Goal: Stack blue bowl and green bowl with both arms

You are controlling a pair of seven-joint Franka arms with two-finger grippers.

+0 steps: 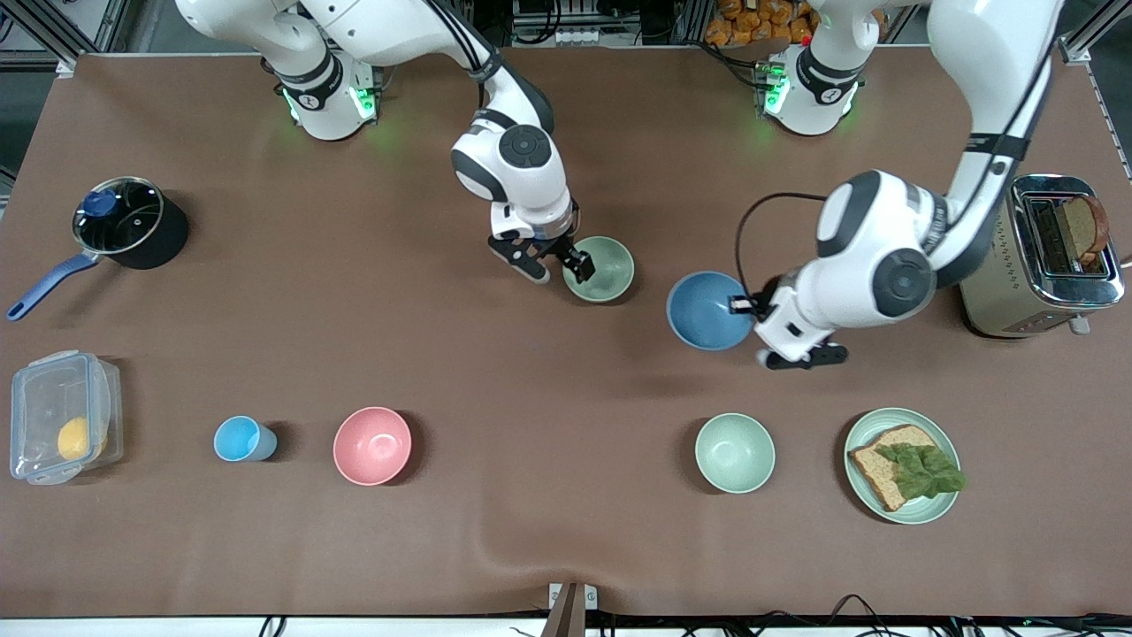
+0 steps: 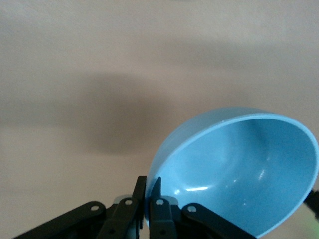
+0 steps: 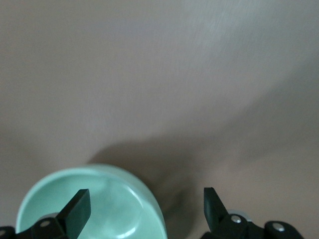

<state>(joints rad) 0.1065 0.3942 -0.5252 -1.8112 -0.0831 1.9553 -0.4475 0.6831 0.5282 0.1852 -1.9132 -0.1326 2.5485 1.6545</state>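
Observation:
The blue bowl (image 1: 705, 310) is held by its rim in my left gripper (image 1: 741, 306), tilted well above the table, toward the left arm's end. In the left wrist view the fingers (image 2: 148, 191) are shut on the rim of the blue bowl (image 2: 239, 169). The green bowl (image 1: 601, 268) sits on the table beside it, toward the right arm's end. My right gripper (image 1: 557, 263) is open over that bowl's rim. In the right wrist view one finger is over the inside of the green bowl (image 3: 114, 209) and the other is outside it.
A second green bowl (image 1: 734, 452) and a green plate with bread and lettuce (image 1: 902, 464) lie nearer the front camera. A pink bowl (image 1: 372, 445), a light-blue cup (image 1: 239, 439), a lidded container (image 1: 57, 429), a pot (image 1: 128, 221) and a toaster (image 1: 1048, 257) stand around.

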